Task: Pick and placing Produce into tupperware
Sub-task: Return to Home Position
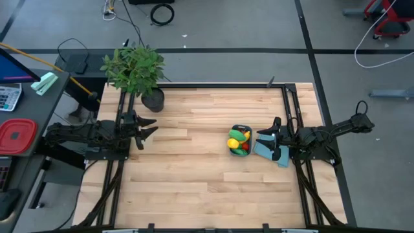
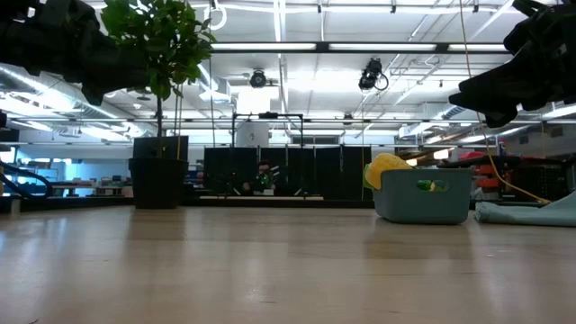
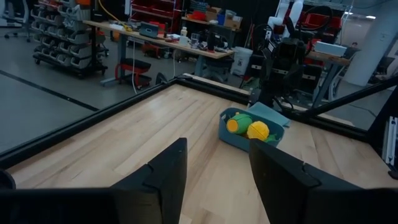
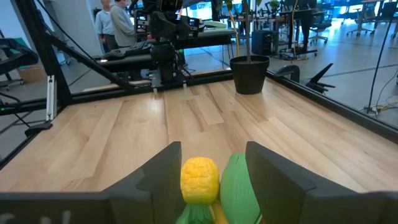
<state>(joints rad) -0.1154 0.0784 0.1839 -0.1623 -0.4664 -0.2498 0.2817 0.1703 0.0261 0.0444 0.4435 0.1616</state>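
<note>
The dark-blue tupperware tub (image 1: 239,140) stands on its base on the right half of the table. It holds produce: a yellow piece (image 1: 233,142), a green piece (image 1: 238,134) and a small red one (image 1: 240,151). In the low view a yellow piece (image 2: 388,168) sticks up over the rim of the tub (image 2: 425,196). My right gripper (image 1: 266,136) hovers open just right of the tub and well above it. Its wrist view looks past the open gripper (image 4: 208,150) down on a yellow piece (image 4: 199,179) and a green piece (image 4: 237,186). My left gripper (image 1: 147,127) waits open at the table's left side, facing the tub (image 3: 249,132).
A leafy potted plant (image 1: 137,72) stands at the table's far left corner. A flat light-blue piece (image 1: 270,151) lies right of the tub, under my right gripper. A red square container (image 1: 15,136) sits on a side desk to the left. People stand in the room beyond (image 4: 118,25).
</note>
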